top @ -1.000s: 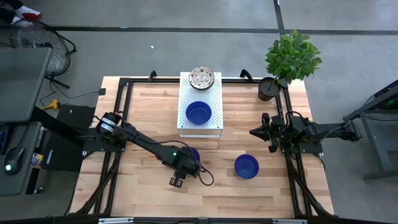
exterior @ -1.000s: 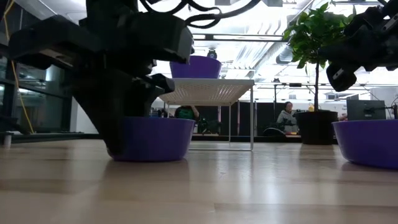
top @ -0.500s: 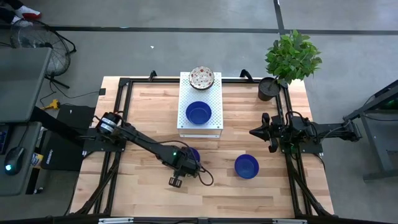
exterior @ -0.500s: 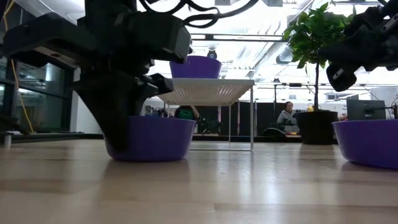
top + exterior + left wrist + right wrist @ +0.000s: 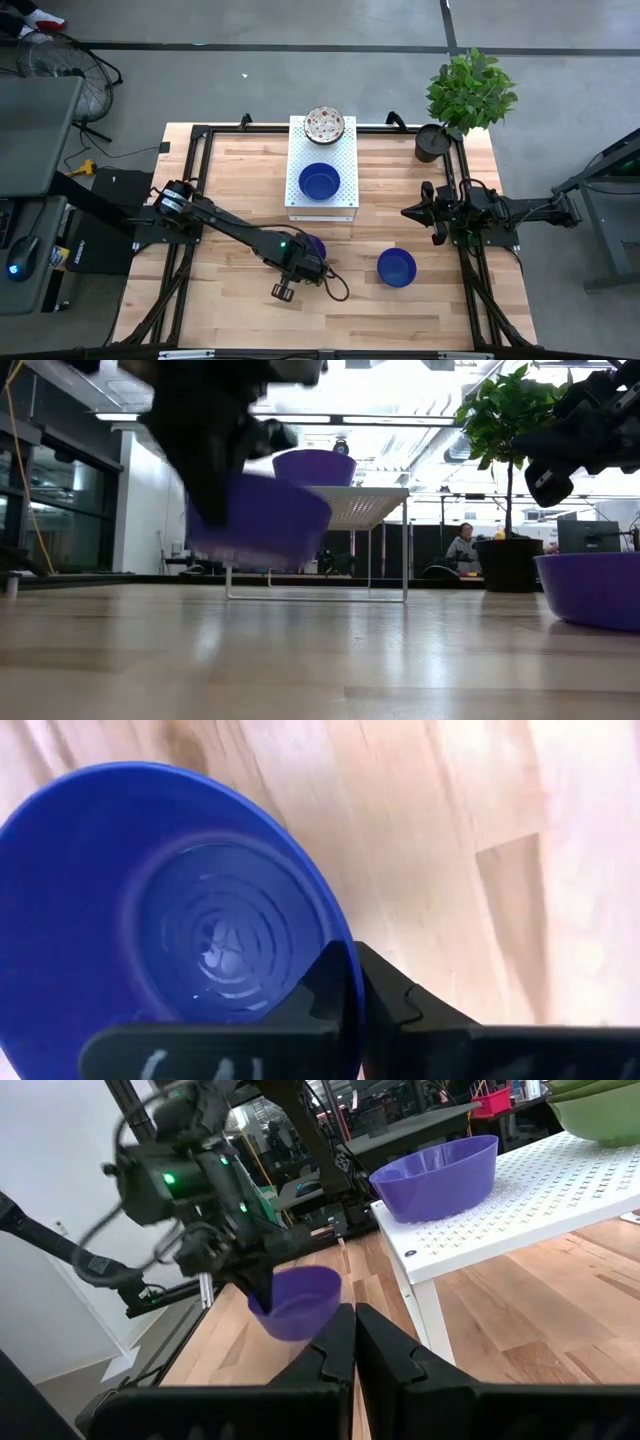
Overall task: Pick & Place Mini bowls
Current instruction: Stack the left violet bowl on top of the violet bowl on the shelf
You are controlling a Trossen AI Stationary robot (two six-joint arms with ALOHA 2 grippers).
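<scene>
- The left gripper [image 5: 308, 262] has its fingers [image 5: 335, 982] clamped on the rim of a blue mini bowl [image 5: 258, 520], held clear of the bench [image 5: 240, 170], in front of the white perforated stand [image 5: 322, 205].
- A second blue bowl [image 5: 319, 181] sits on that stand, with a speckled bowl [image 5: 324, 124] behind it.
- A third blue bowl [image 5: 396, 267] rests on the bench, right of the stand's front.
- The right gripper [image 5: 412, 213] waits right of the stand, fingers [image 5: 385, 1348] closed on nothing.
</scene>
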